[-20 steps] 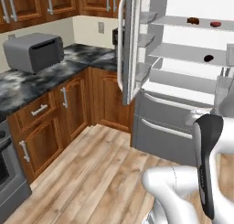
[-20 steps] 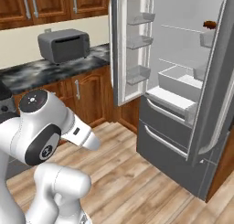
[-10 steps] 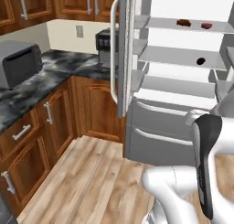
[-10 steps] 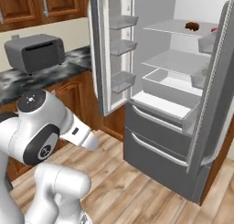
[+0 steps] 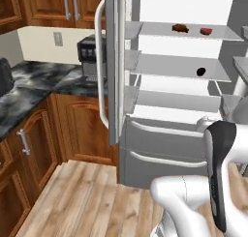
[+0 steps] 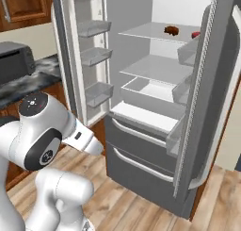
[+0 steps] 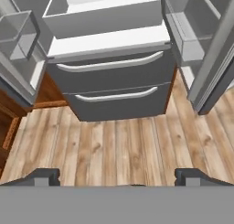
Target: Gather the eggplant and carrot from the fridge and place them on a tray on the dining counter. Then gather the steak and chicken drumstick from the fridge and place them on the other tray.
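The grey fridge [image 5: 160, 149] stands with both doors swung open. On its top shelf lie the golden-brown chicken drumstick [image 5: 180, 28] [image 6: 171, 30] and, to its right, the red steak [image 5: 206, 31] [image 6: 195, 35]. The small dark eggplant [image 5: 201, 72] sits on the shelf below. The carrot is hidden; both trays and the dining counter are out of view. My gripper [image 7: 118, 177] is open and holds nothing. It looks down at the floor in front of the fridge's two drawers [image 7: 112, 77], well short of the shelves.
The left fridge door [image 5: 114, 62] and right door [image 6: 212, 98] jut out to either side. A marbled kitchen counter [image 5: 43, 81] with a coffee machine [image 5: 89, 54] and a toaster oven [image 6: 14, 60] runs along the left over wood cabinets. Bare wood floor [image 7: 114, 145] lies before the fridge.
The whole picture has shifted: the base has driven closer and turned toward the fridge, which is now larger and more centred. The gripper stays open and the food has not moved.
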